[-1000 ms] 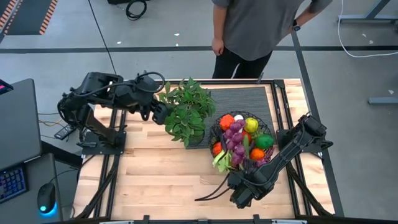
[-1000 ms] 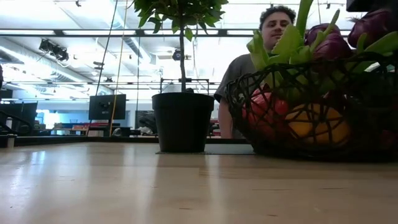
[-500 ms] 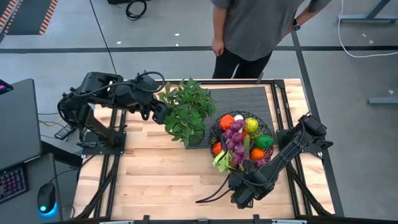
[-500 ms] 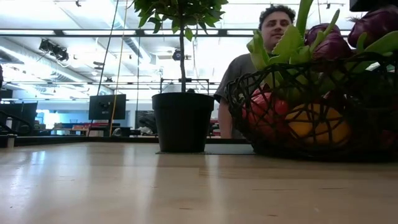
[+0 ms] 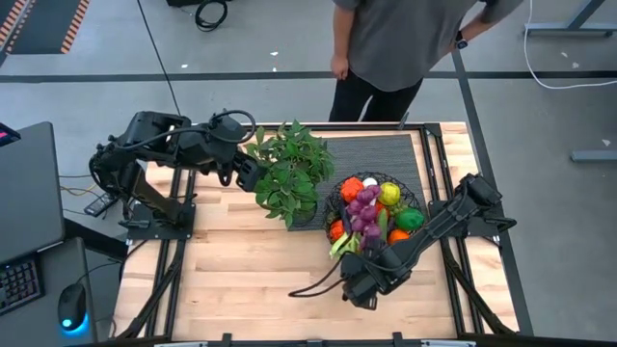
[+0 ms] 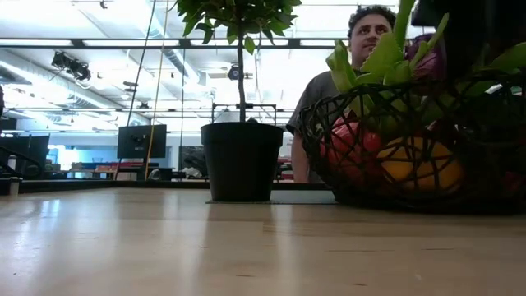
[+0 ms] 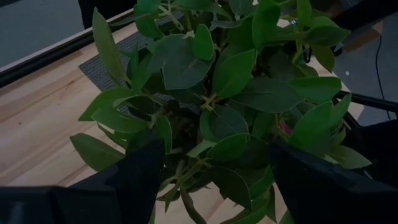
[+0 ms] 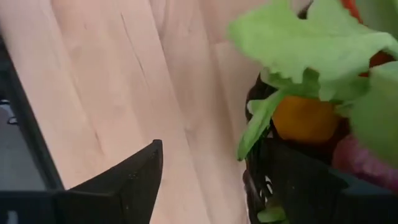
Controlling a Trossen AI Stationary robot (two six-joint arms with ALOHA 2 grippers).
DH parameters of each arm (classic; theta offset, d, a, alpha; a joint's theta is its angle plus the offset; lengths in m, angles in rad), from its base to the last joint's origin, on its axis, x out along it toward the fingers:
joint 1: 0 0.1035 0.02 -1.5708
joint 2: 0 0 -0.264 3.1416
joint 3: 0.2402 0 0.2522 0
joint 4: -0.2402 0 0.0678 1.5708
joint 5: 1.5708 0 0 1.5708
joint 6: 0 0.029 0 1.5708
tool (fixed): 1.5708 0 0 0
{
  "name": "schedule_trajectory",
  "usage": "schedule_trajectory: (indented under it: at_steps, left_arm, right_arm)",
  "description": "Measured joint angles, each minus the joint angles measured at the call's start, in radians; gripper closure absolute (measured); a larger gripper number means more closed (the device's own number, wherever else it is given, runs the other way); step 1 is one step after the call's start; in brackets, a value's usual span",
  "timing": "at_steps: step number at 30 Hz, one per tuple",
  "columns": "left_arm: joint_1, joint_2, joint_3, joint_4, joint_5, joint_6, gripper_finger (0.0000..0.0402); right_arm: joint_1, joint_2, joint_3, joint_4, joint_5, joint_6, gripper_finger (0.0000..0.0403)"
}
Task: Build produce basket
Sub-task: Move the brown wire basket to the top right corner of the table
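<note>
The wire basket (image 5: 376, 224) stands on the wooden table at centre right. It is heaped with produce: purple onions (image 5: 363, 207), a lemon (image 5: 389, 193), a lime (image 5: 409, 219), orange tomatoes (image 5: 352, 187) and leek leaves (image 8: 311, 37) hanging over the rim. My right gripper (image 5: 361, 280) is open and points down over the basket's near-left rim (image 8: 258, 180). One finger is above bare table and the other above the basket side. My left gripper (image 5: 253, 175) hangs open at the potted plant's left, with leaves just ahead of its fingers (image 7: 143, 180).
A leafy potted plant (image 5: 289, 173) stands left of the basket, at the edge of a black ribbed mat (image 5: 386, 152). A person (image 5: 405, 39) stands at the table's far edge. A dark cable (image 5: 313, 287) trails from the right gripper over the wood. Bare wood (image 5: 241, 270) lies near left.
My right gripper has moved toward the table's left edge and slightly toward the far edge, in over the basket's near rim. In the low view its dark body now covers the onions at the upper right. The basket and the produce have stayed put.
</note>
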Motion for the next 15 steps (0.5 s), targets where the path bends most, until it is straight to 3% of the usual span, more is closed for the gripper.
schedule_trajectory:
  at_steps: [6, 15]
  left_arm:
    - [0.000, 0.000, 0.000, 0.000, 0.000, 0.000, 0.0111]
    - [0.000, 0.000, 0.000, 0.005, 0.000, -0.004, 0.0111]
  right_arm:
    - [-0.002, 0.000, -0.058, 0.017, 0.005, -0.009, 0.0133]
    - [-0.003, 0.000, -0.072, -0.002, 0.046, -0.008, 0.0185]
